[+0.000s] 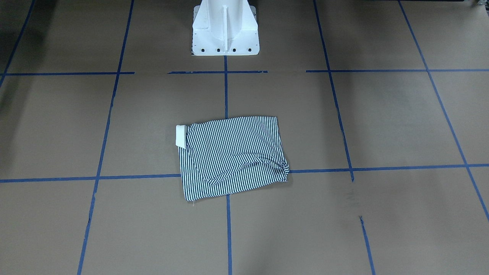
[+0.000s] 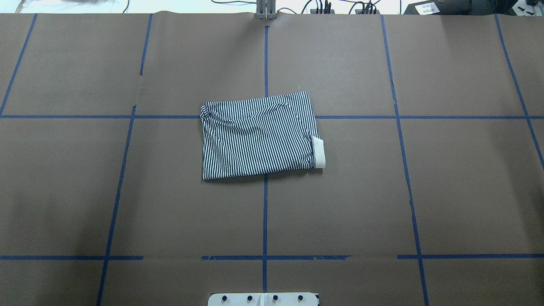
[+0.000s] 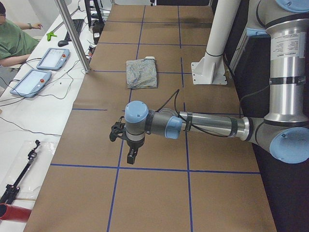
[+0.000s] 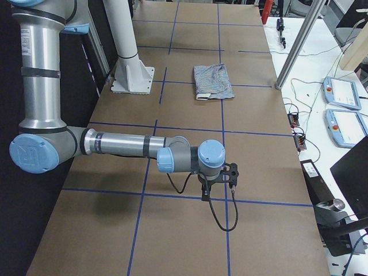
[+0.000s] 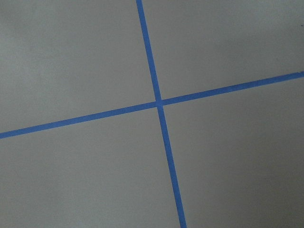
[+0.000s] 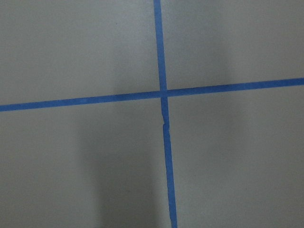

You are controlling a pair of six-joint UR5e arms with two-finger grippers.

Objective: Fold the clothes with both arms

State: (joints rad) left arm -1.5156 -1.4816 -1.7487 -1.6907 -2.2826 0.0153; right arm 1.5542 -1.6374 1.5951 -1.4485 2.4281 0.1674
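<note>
**Shirt folded at the middle of the bench, both tools far out at the ends**

The navy-and-white striped polo shirt (image 2: pixel 259 136) lies at the middle of the brown paper-covered bench (image 2: pixel 425 191), across the central blue tape line (image 2: pixel 265 212). It is already folded to a compact rectangle. Its long axis runs along the length of the bench, and the plain cream collar (image 2: pixel 318 152) sticks out at the end towards the robot's right. The corner at the robot's left, on the operators' side, is a little bunched.

The silver-grey left arm (image 3: pixel 207 124) reaches low over the left end of the bench, and its black left tool (image 3: pixel 131 155) hangs above a crossing of tape lines. The right arm (image 4: pixel 123 144) does the same at the right end with the right tool (image 4: pixel 206 192). Only the side views show the tools, so I cannot tell whether they are open, but they hold nothing. The wrist views show only bare paper and tape.

From each tool the shirt lies inward along the bench, well apart. Neither arm seems clearly nearer. Nothing stands on the bench between them and the shirt. The white pedestal (image 1: pixel 225 30) is at the robot's edge, and a person (image 3: pixel 12 41) sits beyond the operators' edge. I judge the folding as nearly finished.
</note>
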